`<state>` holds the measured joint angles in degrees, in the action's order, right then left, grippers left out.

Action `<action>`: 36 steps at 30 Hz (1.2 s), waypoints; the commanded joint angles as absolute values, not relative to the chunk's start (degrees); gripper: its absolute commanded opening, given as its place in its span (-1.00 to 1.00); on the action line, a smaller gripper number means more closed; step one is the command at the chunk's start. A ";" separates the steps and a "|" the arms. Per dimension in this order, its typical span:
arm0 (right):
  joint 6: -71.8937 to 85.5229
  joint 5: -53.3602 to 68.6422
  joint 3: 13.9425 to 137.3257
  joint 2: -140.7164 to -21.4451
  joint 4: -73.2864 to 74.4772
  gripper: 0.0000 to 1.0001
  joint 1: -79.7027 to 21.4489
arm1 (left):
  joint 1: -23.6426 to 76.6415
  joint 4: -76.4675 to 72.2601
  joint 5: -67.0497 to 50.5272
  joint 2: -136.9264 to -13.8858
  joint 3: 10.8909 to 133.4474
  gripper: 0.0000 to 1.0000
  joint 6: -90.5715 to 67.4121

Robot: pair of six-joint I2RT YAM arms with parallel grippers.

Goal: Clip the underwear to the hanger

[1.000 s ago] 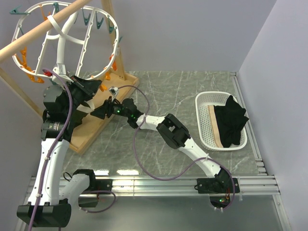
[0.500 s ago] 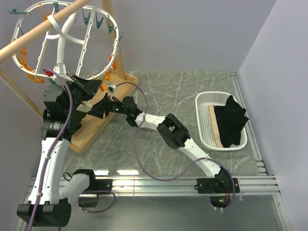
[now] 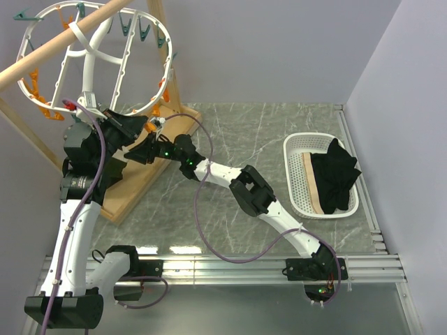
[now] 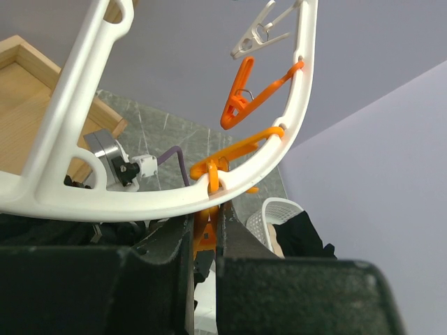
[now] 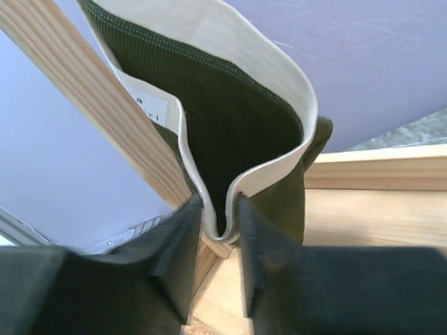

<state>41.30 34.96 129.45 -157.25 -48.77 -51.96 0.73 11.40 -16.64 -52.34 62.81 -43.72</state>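
White basket (image 3: 296,174) holds black garment (image 3: 336,178), tan cloth (image 3: 313,185).

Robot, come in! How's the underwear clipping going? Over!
Left gripper shut on orange clothespin at hanger rim. Right gripper pinching underwear edge. Wooden post close beside.

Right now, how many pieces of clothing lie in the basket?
2. A black garment fills the right side of the basket, and a tan cloth lies along its left side, partly under the black one. More could be hidden beneath them.
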 commanded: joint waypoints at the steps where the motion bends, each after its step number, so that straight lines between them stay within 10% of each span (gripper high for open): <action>1: 40.17 34.10 132.54 -157.59 -48.87 -0.39 -51.68 | 0.79 7.82 -16.96 -52.12 64.07 -0.99 -43.50; 5: 39.64 34.54 130.36 -156.10 -50.44 -1.00 -51.77 | 0.79 8.26 -16.53 -52.12 64.42 -0.99 -43.07; 36: 8.53 25.40 90.53 -119.53 -48.51 -1.00 -50.10 | 0.79 14.24 -9.14 -51.86 63.99 -0.99 -37.09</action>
